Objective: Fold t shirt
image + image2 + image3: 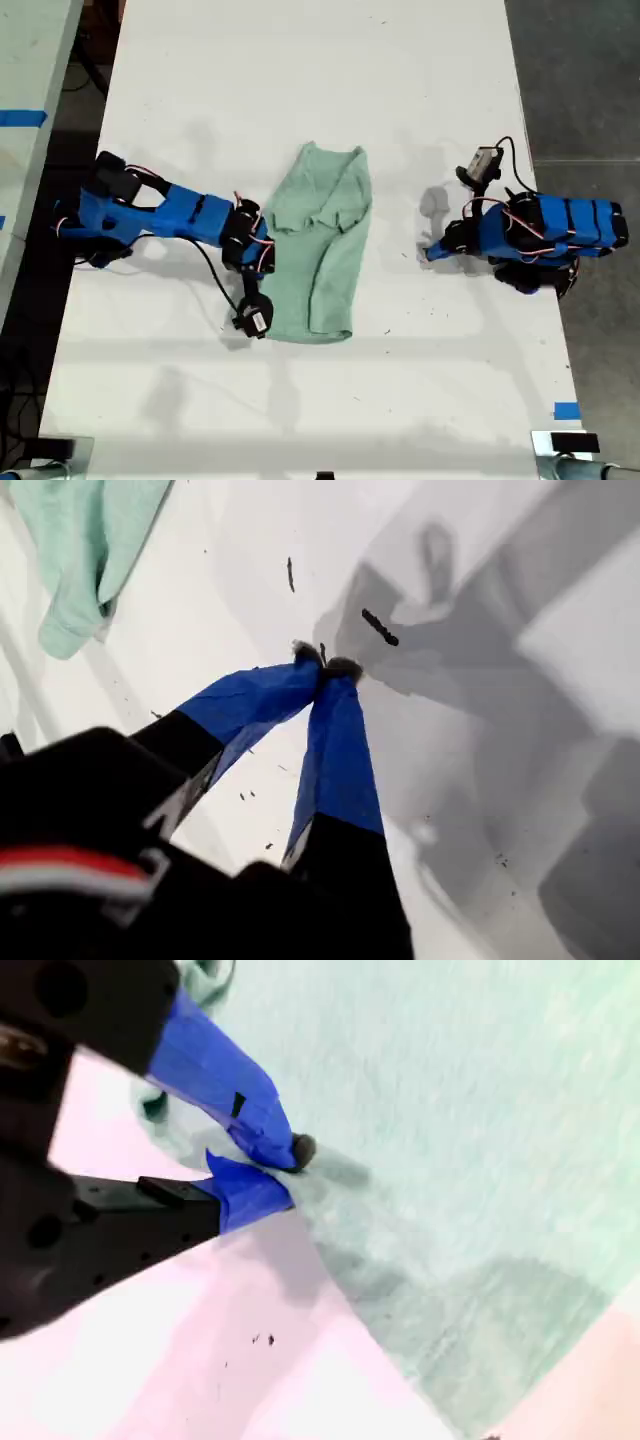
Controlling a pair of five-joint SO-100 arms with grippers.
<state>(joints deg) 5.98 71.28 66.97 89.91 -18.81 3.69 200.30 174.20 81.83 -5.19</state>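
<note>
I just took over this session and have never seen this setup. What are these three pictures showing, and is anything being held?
Two small blue robot arms sit on a white table. The exterior view looks down on both. Each other picture comes from a camera on one arm's gripper. My first gripper, at the exterior view's right, is shut on nothing, over bare table. My second gripper, at the exterior view's left, pinches the edge of the mint-green t shirt, which lies partly folded between the arms.
</note>
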